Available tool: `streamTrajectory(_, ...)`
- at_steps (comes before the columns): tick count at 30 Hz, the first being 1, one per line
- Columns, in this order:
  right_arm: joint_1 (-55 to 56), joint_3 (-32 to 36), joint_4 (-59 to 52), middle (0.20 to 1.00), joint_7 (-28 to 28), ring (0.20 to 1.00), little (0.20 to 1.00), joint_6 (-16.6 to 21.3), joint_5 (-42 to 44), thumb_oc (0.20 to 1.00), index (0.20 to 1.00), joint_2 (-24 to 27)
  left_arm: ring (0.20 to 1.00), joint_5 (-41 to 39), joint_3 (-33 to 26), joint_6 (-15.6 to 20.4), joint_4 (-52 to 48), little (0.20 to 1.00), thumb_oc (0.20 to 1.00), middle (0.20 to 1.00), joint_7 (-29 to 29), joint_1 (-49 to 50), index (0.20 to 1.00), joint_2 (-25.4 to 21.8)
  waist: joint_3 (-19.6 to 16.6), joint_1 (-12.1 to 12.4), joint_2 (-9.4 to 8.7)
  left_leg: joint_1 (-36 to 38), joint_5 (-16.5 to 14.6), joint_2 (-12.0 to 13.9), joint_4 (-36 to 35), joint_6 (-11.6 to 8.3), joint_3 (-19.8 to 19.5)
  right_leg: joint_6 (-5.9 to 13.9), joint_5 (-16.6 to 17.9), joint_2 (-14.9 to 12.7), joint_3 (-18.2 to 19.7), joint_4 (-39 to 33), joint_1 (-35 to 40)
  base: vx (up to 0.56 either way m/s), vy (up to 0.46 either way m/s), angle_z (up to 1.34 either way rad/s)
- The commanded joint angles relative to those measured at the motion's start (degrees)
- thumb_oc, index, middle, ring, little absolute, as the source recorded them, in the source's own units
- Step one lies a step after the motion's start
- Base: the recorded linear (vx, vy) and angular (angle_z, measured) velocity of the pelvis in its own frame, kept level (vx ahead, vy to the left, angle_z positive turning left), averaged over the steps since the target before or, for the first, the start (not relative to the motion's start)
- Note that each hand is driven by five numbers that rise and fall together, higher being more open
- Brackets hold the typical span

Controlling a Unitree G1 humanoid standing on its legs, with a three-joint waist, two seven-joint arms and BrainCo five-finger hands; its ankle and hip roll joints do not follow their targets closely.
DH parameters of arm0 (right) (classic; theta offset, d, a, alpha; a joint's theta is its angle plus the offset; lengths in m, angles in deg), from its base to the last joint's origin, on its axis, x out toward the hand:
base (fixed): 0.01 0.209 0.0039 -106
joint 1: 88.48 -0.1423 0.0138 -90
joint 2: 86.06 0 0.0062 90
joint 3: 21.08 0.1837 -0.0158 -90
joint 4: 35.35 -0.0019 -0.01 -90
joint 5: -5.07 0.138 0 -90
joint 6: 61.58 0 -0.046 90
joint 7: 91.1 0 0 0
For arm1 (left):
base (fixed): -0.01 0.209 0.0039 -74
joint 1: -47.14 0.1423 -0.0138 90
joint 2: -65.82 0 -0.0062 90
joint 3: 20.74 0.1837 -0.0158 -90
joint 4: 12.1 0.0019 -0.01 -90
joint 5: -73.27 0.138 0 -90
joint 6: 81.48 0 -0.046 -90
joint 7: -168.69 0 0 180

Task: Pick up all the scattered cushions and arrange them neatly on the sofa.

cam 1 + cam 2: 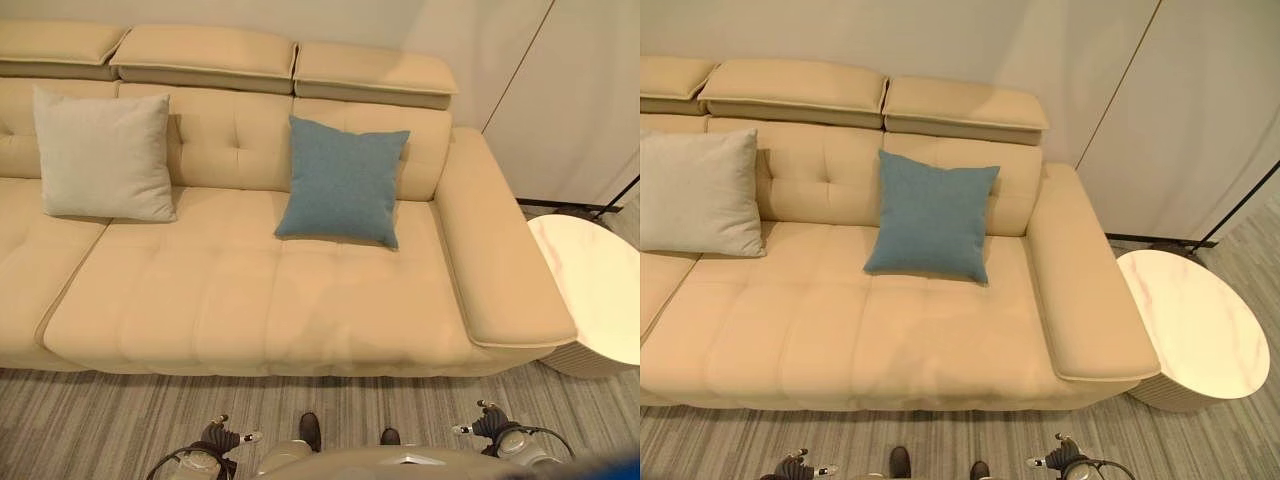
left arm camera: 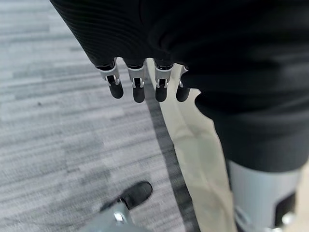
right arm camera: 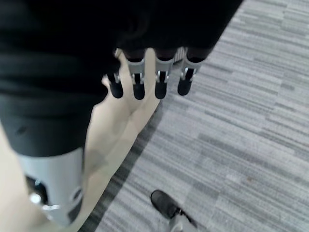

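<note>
Cushions seated on sofa, both hands empty

Cushions, two in number: you have a pale grey cushion [image 1: 103, 155] propped against the backrest at the left, and a blue cushion [image 1: 343, 180] leaning on the backrest further right, well apart from it. Both stand upright on the cream sofa [image 1: 250, 300]. The striped carpet [image 1: 120, 420] in front of the sofa carries no cushion that you can see; judge the arranging close to complete.

Your left hand [image 2: 140, 84] hangs at your side with fingers straight and relaxed, holding nothing. Your right hand [image 3: 149, 82] hangs likewise, fingers loose and empty.

Handling, as a judgement: expect soft, light, fabric-covered items that yield under pressure and will not break. Should either need straightening, take it by an upper corner or pinch along a side edge. A round white side table [image 1: 1195, 325] stands just beside the right armrest.
</note>
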Motion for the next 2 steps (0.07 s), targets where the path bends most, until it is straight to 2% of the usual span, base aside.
streamTrajectory(1, -2.6, -0.4, 0.3, 1.0, -1.5, 1.0, 1.0, 0.4, 1.9, 1.0, 1.0, 2.7, 1.0, 0.9, 0.2, 1.0, -0.2, 1.0, 1.0, 1.0, -0.7, -4.5, 1.0, -0.2, 1.1, -1.3, 0.56, 3.2, -6.4, 0.0, 0.6, -2.68, -5.2, 2.61, 0.9, 0.5, -0.5, 0.9, -1.0, -0.01, -0.043, 0.08)
streamTrajectory(2, -2.6, -0.4, 0.3, 1.0, -1.5, 1.0, 1.0, 0.4, 1.9, 1.0, 1.0, 2.7, 1.0, 0.9, 0.2, 1.0, -0.2, 1.0, 1.0, 1.0, -0.7, -4.5, 1.0, -0.2, 1.1, -1.3, 0.56, 3.2, -6.4, 0.0, 0.6, -2.69, -5.3, 2.61, 1.0, 0.5, -0.6, 0.8, -1.0, 0.0, -0.028, 0.12)
